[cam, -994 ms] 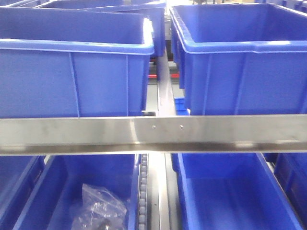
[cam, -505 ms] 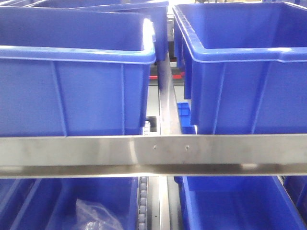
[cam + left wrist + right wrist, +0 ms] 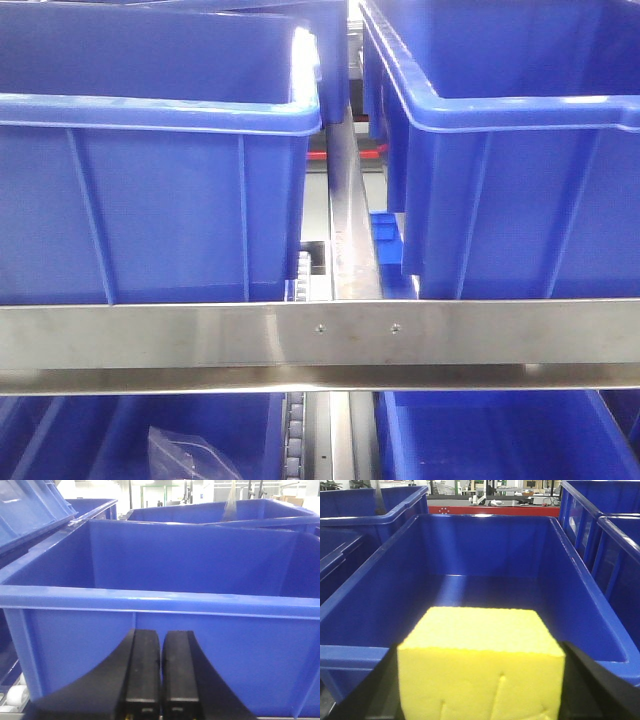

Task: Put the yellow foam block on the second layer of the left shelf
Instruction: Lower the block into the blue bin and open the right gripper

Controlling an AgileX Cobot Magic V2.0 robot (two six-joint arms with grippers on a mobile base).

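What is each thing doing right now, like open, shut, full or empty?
yellow foam block, gripped, not yet placed.
right fingers, shut on the block.
left fingers, shut, holding nothing.
blue bin ahead of block, looks empty.
clear bag, lying in lower left bin.

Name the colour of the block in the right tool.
Bright yellow foam block; right wrist view.

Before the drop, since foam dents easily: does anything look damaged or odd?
The yellow foam block, clamped in the right gripper, has short creases on its near face, as if squeezed. The blue bin ahead looks sound.
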